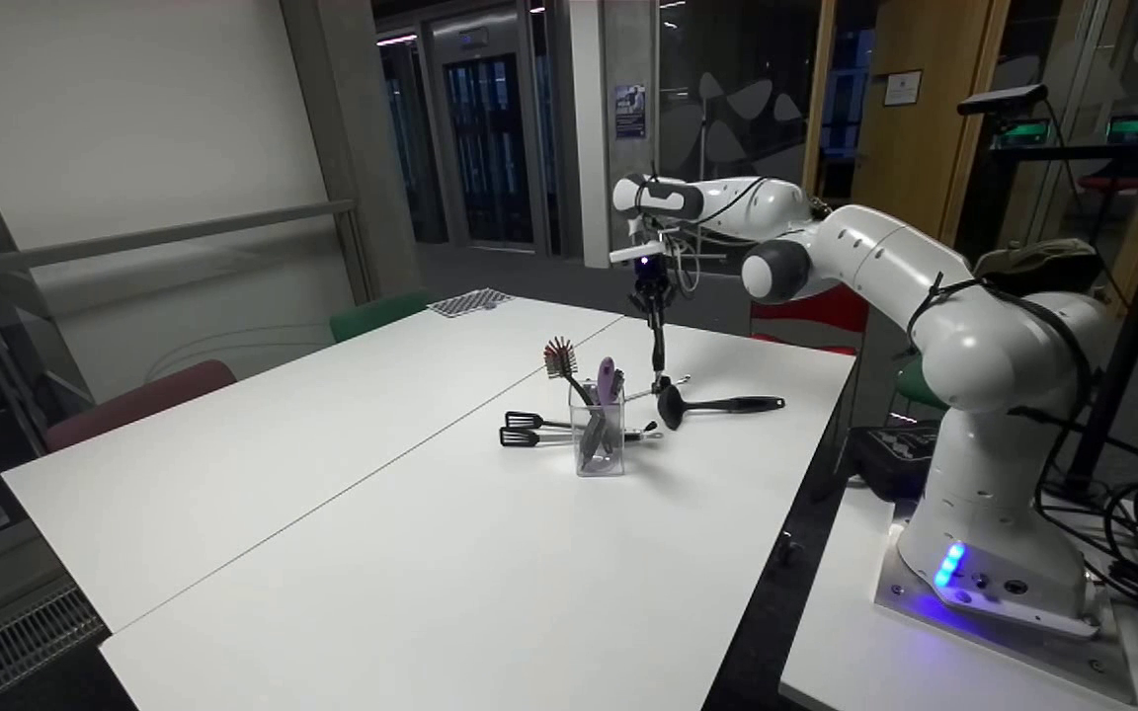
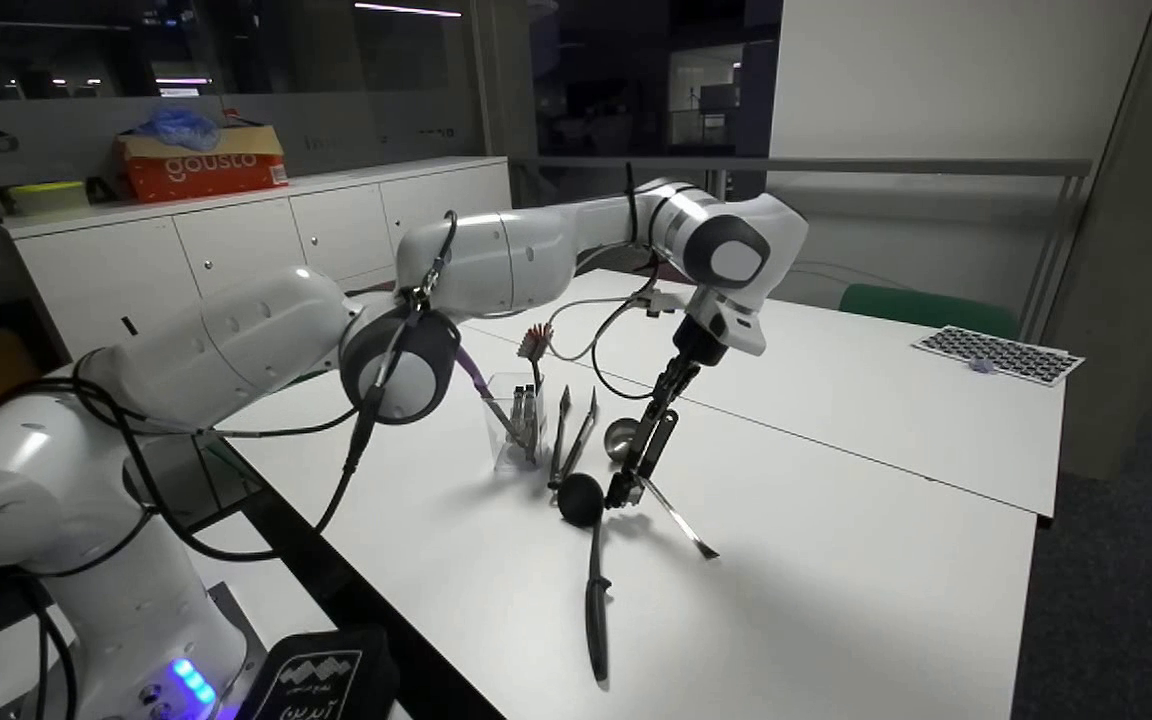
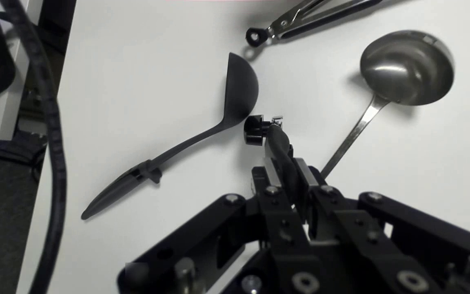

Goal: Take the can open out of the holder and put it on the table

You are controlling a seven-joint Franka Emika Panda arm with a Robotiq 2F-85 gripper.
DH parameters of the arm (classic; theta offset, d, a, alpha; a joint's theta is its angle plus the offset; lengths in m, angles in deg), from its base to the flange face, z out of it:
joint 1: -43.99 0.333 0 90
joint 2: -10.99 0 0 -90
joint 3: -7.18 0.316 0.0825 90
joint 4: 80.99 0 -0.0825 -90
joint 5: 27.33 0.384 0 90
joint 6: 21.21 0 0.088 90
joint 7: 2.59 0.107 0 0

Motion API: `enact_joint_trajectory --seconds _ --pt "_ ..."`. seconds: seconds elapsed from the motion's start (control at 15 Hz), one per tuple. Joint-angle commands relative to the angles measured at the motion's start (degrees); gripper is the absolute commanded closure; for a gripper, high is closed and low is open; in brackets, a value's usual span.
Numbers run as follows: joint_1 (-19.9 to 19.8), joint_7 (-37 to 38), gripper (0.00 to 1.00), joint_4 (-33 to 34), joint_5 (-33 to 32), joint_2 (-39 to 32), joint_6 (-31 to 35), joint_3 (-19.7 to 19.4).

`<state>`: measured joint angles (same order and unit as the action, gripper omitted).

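Observation:
The can opener (image 3: 278, 141), with black handles, a black turning knob and a small metal head, is clamped between the fingers of my gripper (image 3: 287, 168). In an exterior view the gripper (image 1: 659, 365) points down, its can opener (image 1: 662, 383) low over the white table (image 1: 431, 553). Whether the opener touches the tabletop I cannot tell. The holder (image 1: 601, 459), a clear cup, stands upright on the table, apart from the gripper, with a red-bristled brush, a purple-handled utensil and other tools inside. In an exterior view the holder (image 2: 511, 440) is left of the gripper.
A black ladle (image 3: 241, 90) lies right beside the can opener's knob. On the opposite side rests a steel ladle (image 3: 406, 69), its handle running behind the fingers. Tongs (image 3: 300, 24) lie between these and the holder. A patterned white panel (image 2: 1001, 355) is at the table's far edge.

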<state>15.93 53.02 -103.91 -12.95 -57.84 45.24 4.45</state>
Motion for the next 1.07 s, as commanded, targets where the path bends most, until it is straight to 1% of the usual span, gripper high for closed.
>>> enact_joint_trajectory --seconds 0.0,0.13,0.27,0.33,0.53,0.8,1.0 --pt "-3.8 0.4 0.97 3.9 6.1 -2.6 0.6 5.3" --pt "-5.3 0.1 0.97 4.3 8.9 -3.8 1.8 7.7" --pt "-6.8 -0.7 0.97 1.9 11.5 -3.9 4.1 10.0" --pt "-7.6 -0.9 0.97 1.8 12.8 -4.8 4.9 11.1" --pt "-9.9 -2.4 0.97 1.5 16.0 -7.0 5.4 14.2" --pt "-12.5 -4.6 0.97 1.5 18.0 -9.5 4.5 16.5" --pt "-13.5 -5.3 0.97 1.4 17.3 -10.3 3.3 16.5"
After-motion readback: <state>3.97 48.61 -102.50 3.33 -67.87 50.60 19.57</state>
